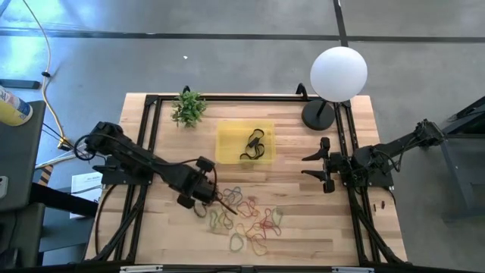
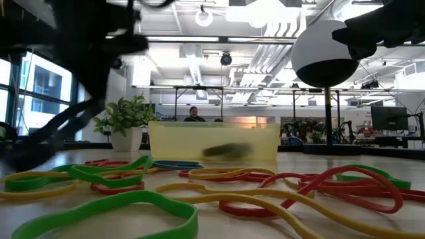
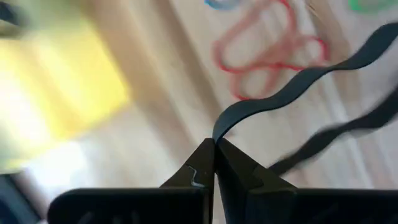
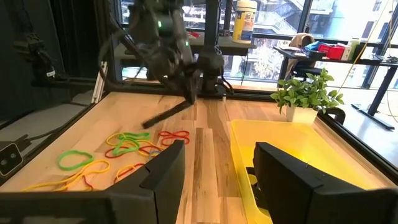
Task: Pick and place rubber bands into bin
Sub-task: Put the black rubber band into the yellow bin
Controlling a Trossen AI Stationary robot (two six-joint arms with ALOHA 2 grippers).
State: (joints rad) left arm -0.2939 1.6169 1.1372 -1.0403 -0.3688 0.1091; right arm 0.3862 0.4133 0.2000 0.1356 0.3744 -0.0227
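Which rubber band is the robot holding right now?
The black rubber band pinched in the left end effector. It hangs lifted off the table, while the coloured bands lie loose on the wood.

Grey concrete floor (image 1: 227, 64) surrounds the wooden table (image 1: 303, 227). A white globe lamp (image 1: 339, 73) stands at the table's far corner, a small potted plant (image 1: 189, 108) along the same edge. Behind the plant, tall windows (image 2: 40, 86); ceiling pipes (image 2: 265, 40) overhead.
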